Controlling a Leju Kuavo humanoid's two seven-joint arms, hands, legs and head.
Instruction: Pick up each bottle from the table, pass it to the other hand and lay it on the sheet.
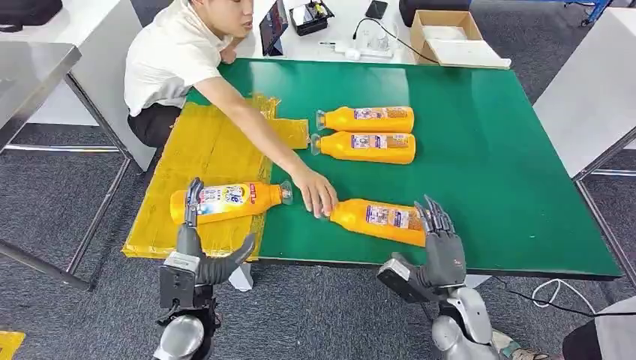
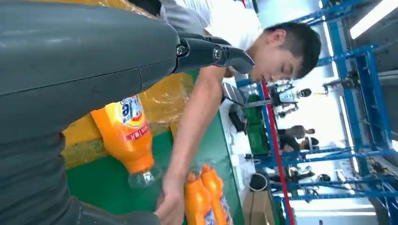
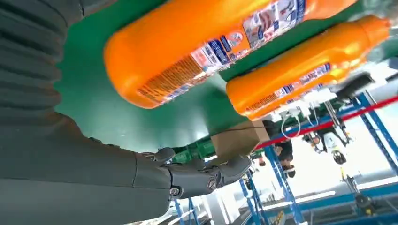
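On the yellow sheet [image 1: 210, 150] lies a blue-labelled bottle [image 1: 225, 202], writing unreadable, left hand [image 1: 196, 251] and right hand [image 1: 439, 247] both spread empty.

Silver arms, dark grey hands [image 1: 442, 251], ribbed covers

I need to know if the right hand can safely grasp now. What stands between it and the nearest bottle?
Nothing lies between the right hand and the nearest bottle, but a person's hand rests at that bottle's cap end, so grasping now risks contact.
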